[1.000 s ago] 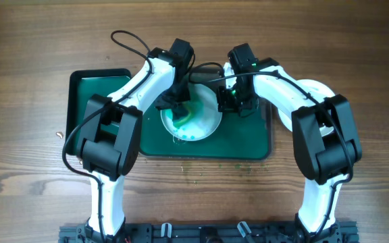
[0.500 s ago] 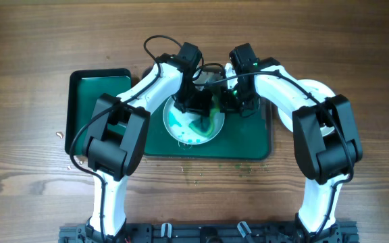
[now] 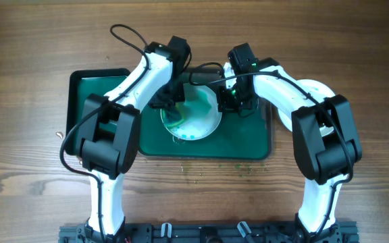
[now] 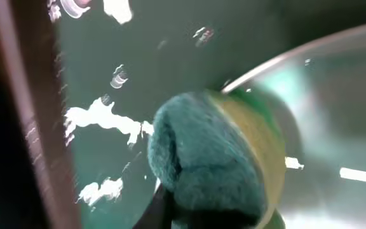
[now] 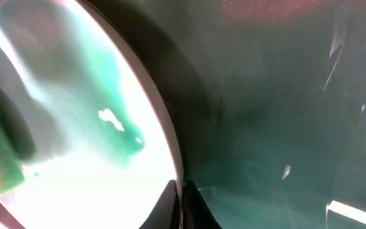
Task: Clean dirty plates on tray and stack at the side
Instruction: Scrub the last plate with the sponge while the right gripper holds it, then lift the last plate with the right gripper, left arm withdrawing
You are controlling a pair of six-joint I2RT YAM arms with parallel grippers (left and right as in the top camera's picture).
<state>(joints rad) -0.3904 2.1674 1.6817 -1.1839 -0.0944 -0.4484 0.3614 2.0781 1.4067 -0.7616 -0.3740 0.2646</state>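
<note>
A white plate (image 3: 198, 118) with green-teal smears lies on the dark green tray (image 3: 248, 142). My left gripper (image 3: 173, 106) is shut on a green sponge (image 3: 173, 117) with a yellow layer and presses it on the plate's left edge. In the left wrist view the sponge (image 4: 215, 159) fills the jaws (image 4: 202, 213) beside the plate's rim (image 4: 297, 60). My right gripper (image 3: 225, 101) is shut on the plate's right rim. The right wrist view shows the fingers (image 5: 182, 194) pinching the rim of the smeared plate (image 5: 88, 133) over the tray (image 5: 284, 95).
A smaller dark green bin (image 3: 90, 88) adjoins the tray on the left. Another white plate (image 3: 316, 88) sits on the table to the right, partly hidden under my right arm. Green specks (image 3: 201, 169) dot the wood in front of the tray.
My left gripper swept the sponge from the plate's left side toward its middle and back to the left edge. The green smear is still there. The right gripper has held still.
</note>
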